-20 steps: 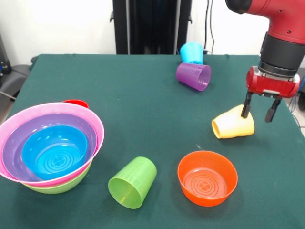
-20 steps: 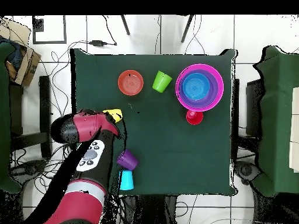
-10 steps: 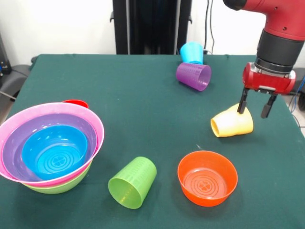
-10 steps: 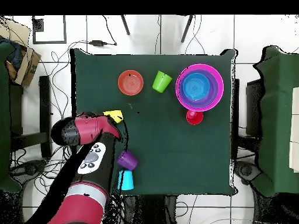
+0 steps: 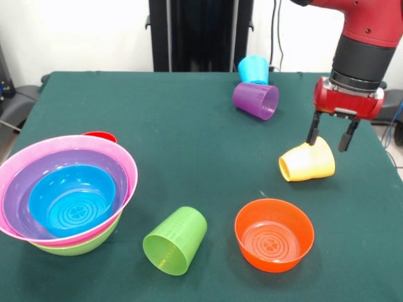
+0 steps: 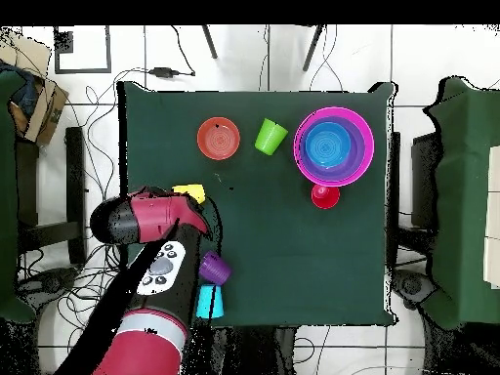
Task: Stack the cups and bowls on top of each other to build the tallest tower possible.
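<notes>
My gripper point(image 5: 328, 138) is open and empty, its fingers hanging just above the far end of the pale yellow cup point(image 5: 307, 162), which lies on its side. The lime green cup point(image 5: 175, 240) lies on its side at the front. The purple cup point(image 5: 255, 100) and light blue cup point(image 5: 253, 69) lie together at the back. The orange bowl point(image 5: 274, 234) stands upright alone. The tower point(image 5: 66, 194) at the left is a lime green bowl, pink bowl, purple bowl and blue bowl nested. In the overhead view the arm point(image 6: 146, 215) hides most of the yellow cup point(image 6: 191, 191).
A small red object point(image 5: 99, 136) peeks out behind the tower, also seen in the overhead view point(image 6: 325, 196). The green table point(image 5: 189, 145) drops off close to my gripper, on the right in the front view. The robot's black pedestal point(image 5: 200, 34) stands behind the far edge.
My gripper has risen and drifted slightly left and back over the yellow cup, staying open. The yellow cup has barely shifted. Everything else is unmoved.
</notes>
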You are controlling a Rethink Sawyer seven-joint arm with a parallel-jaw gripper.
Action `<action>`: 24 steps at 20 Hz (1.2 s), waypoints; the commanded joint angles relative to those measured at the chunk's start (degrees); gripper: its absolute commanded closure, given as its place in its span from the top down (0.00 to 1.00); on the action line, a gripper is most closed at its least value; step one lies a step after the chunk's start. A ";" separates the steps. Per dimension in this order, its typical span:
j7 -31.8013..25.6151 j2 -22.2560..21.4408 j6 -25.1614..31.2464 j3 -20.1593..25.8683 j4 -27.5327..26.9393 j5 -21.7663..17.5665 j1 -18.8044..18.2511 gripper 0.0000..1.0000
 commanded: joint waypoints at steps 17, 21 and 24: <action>4.82 1.23 2.70 4.42 2.07 -1.48 -2.45 1.00; 5.05 -0.38 4.15 4.35 3.14 -1.22 -1.92 1.00; 5.10 -1.10 4.68 4.32 3.65 -1.14 -1.83 1.00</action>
